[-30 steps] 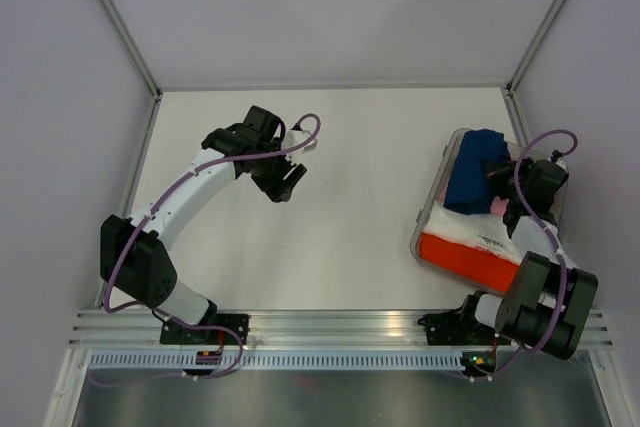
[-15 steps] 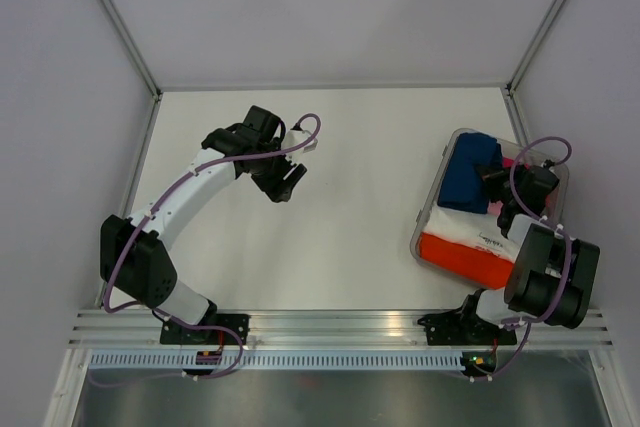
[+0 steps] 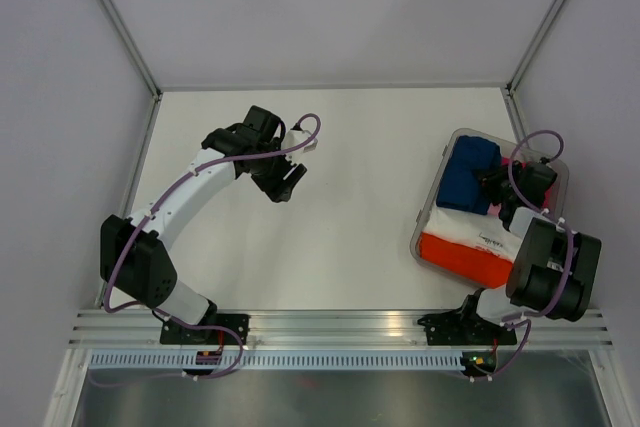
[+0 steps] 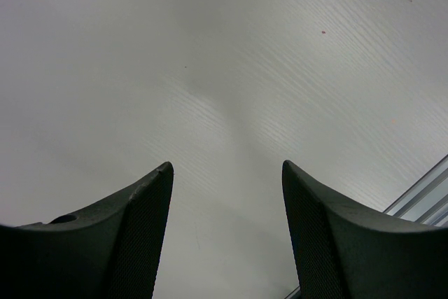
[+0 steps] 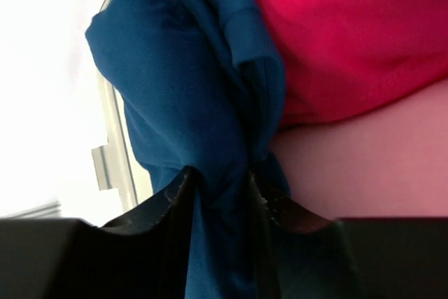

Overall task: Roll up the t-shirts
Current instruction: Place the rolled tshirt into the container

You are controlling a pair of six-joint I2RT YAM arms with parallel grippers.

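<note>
A clear bin [image 3: 432, 209] at the right holds several t-shirts: a navy blue one [image 3: 467, 175] on top, a white one [image 3: 466, 228] under it and an orange one [image 3: 462, 256] nearest me. My right gripper [image 3: 494, 183] is in the bin, part open around a bunched fold of the navy shirt [image 5: 189, 117]. In the right wrist view a magenta shirt [image 5: 350, 26] and a pink one [image 5: 364, 166] lie beside it. My left gripper [image 3: 284, 183] is open and empty above the bare white table [image 4: 224, 89], left of centre.
Grey walls with metal corner posts [image 3: 115, 17] close in the table on the left, back and right. A metal rail [image 3: 330, 327] runs along the near edge by both arm bases.
My right gripper has moved lower in the bin and has partly opened around the navy shirt. The left arm has not moved.
</note>
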